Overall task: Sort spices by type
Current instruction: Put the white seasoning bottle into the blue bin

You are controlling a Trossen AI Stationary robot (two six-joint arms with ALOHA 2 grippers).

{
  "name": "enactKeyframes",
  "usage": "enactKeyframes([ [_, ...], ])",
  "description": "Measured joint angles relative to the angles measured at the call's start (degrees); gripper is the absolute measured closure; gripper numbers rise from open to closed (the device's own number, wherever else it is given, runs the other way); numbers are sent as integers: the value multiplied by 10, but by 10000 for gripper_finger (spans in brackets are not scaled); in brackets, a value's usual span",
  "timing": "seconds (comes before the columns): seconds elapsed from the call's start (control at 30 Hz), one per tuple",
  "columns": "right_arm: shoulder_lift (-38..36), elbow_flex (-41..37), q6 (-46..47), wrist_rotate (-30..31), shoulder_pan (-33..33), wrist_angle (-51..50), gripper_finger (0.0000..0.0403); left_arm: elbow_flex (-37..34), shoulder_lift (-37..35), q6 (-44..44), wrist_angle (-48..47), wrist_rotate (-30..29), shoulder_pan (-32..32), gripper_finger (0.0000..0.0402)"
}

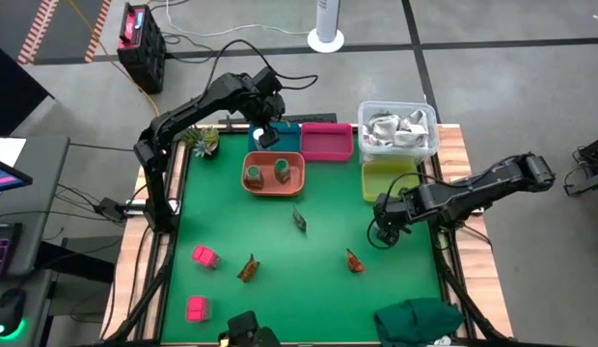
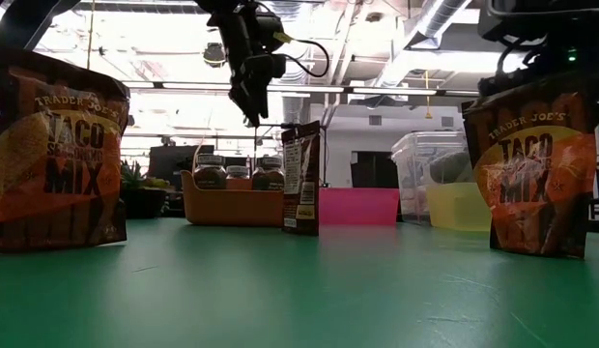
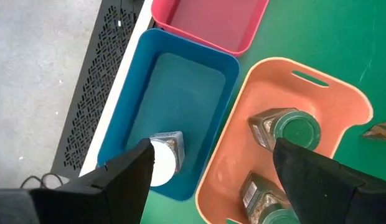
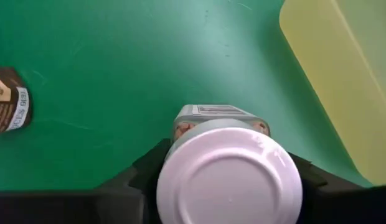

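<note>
My left gripper [image 3: 213, 149] is open and hangs above the blue bin [image 3: 180, 81] at the table's far edge, well clear of it [image 2: 249, 97]. One white-capped jar [image 3: 166, 157] lies inside that bin. Two dark green jars [image 3: 286, 127] stand in the orange tray [image 1: 273, 175]. My right gripper [image 1: 384, 220] is at the mat's right side, near the yellow bin [image 1: 388, 178], shut on the second white-capped jar [image 4: 230, 177]. Three sachets [image 1: 299, 220] [image 1: 249, 268] [image 1: 354, 260] and two pink blocks [image 1: 204, 255] [image 1: 196, 307] are on the green mat. My right gripper holds the white-capped jar at its cap end [image 4: 180, 162], pinched between the two fingers [image 4: 143, 174] from above, pointing down. The jar stands upright with its cap toward the wrist. Whether its base is on the mat, I cannot tell.
A pink bin [image 1: 326, 142] sits next to the blue one. A clear bin with silver-white wrappers [image 1: 397, 128] stands at the far right corner. A potted plant stands far left and a green cloth [image 1: 420, 318] near right.
</note>
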Motion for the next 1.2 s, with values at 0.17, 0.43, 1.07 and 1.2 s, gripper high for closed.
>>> enactKeyframes([
  [0.17,4,34,-27,-12,-18,-31,182,0,0,-19,11,91,-6,88],
  [0.43,13,172,-110,-12,-91,-50,182,0,0,12,37,97,-37,98],
  [1.07,294,334,-424,-46,-229,33,173,-92,-25,22,81,173,-68,127],
  [1.2,311,334,-446,-47,-233,50,170,-168,-65,21,129,167,-65,132],
])
